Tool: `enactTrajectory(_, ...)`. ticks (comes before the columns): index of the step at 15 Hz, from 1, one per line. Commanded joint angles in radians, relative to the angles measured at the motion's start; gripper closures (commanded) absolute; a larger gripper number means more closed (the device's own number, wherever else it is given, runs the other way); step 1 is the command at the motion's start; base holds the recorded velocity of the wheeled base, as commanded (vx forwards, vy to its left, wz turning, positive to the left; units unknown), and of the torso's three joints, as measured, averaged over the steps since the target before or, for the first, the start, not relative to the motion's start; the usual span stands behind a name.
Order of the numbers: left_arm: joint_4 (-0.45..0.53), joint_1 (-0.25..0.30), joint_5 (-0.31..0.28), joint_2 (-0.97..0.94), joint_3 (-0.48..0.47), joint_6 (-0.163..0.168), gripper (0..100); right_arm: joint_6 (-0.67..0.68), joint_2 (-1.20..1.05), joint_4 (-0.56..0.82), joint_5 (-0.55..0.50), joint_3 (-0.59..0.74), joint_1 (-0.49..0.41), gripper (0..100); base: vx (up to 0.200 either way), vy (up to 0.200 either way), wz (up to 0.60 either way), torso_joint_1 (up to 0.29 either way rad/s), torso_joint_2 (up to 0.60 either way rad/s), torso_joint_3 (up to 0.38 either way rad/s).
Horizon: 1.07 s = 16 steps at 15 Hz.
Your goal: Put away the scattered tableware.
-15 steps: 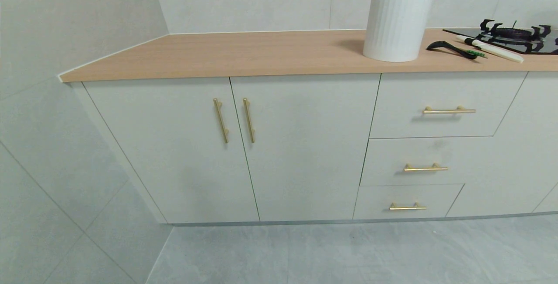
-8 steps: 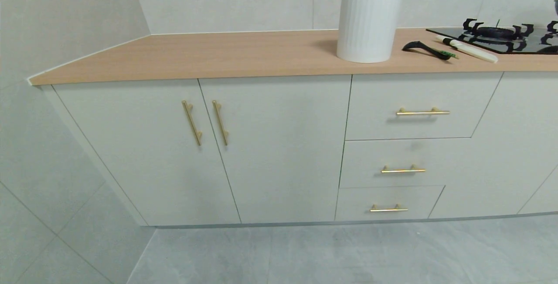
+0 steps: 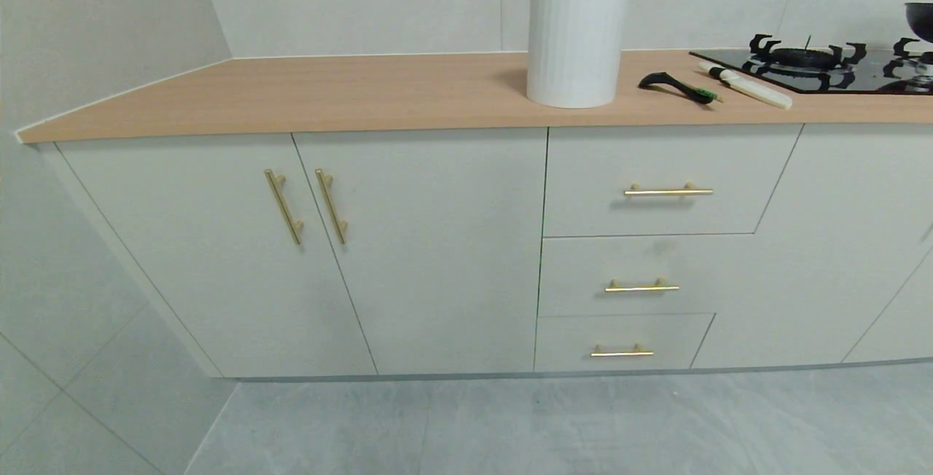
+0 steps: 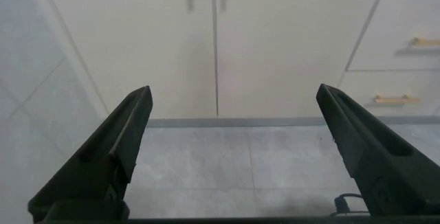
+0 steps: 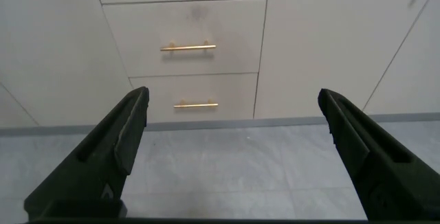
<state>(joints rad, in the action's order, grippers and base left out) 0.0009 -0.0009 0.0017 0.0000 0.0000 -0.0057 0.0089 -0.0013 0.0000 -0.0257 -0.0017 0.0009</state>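
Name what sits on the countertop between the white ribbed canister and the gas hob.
In the head view, two things lie there: a black curved utensil nearer the white ribbed canister, and a long white utensil by the gas hob.

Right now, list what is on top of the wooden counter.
On the counter stand a white ribbed canister, beside it a black curved utensil and a white tool lying flat, then a black hob. The canister hides whatever is inside and directly behind it.
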Motion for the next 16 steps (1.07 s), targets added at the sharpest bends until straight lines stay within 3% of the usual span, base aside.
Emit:
enactTrajectory(1, -0.001, 0.001, 0.000, 0.002, 0.000, 0.000, 0, 0.000, 0.001, 0.000, 0.000, 0.000, 0.001, 0, 0.000, 0.000, 0.00, 0.000, 0.00, 0.000)
enactTrajectory(8, -0.001, 0.001, 0.000, 0.002, 0.000, 0.001, 0, 0.000, 0.001, 0.000, 0.000, 0.000, 0.001, 0, 0.000, 0.000, 0.00, 0.000, 0.00, 0.000)
enactTrajectory(16, -0.001, 0.001, 0.000, 0.002, 0.000, 0.001, 0, 0.000, 0.001, 0.000, 0.001, 0.000, 0.001, 0, 0.200, 0.000, 0.00, 0.001, 0.00, 0.004)
